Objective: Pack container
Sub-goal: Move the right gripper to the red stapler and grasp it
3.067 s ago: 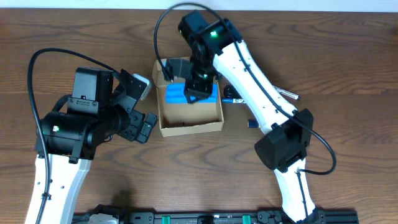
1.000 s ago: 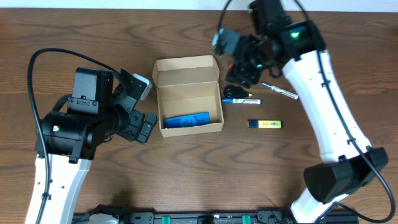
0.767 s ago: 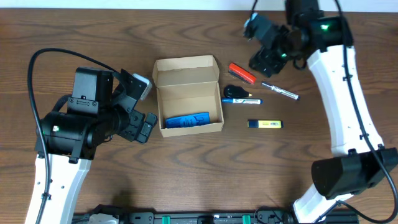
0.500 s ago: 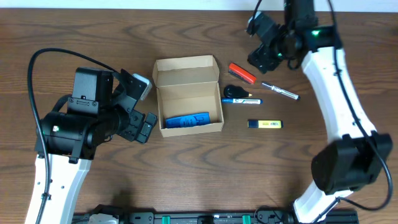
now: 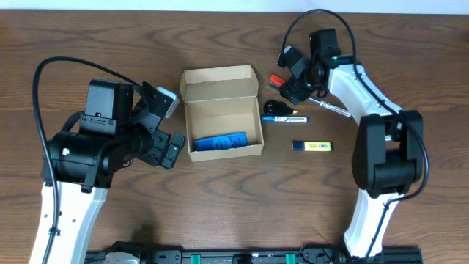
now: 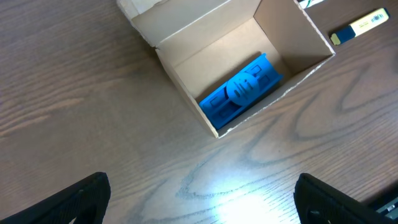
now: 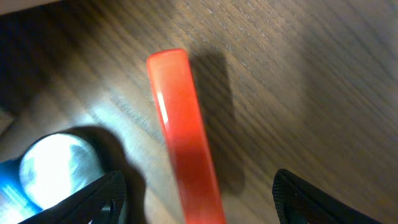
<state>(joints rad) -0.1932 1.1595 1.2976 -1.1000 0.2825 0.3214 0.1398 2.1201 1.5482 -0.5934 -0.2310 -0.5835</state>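
Note:
The tan cardboard container [image 5: 223,111] stands open at the table's middle with a blue item [image 5: 220,141] inside; it also shows in the left wrist view [image 6: 249,68] with the blue item [image 6: 241,91]. My right gripper [image 5: 291,82] is open, low over a red pen [image 5: 278,80], its fingers either side of the pen [image 7: 183,149]. My left gripper [image 5: 167,143] is open and empty [image 6: 199,199], just left of the container.
Right of the container lie a black round-headed item [image 5: 275,107], a blue pen [image 5: 286,118], a silver pen [image 5: 333,108] and a yellow marker [image 5: 312,146]. The yellow marker also shows in the left wrist view [image 6: 357,26].
My right gripper left the blue item in the container, swung away to the upper right, then came down over the red pen. The left arm has not moved.

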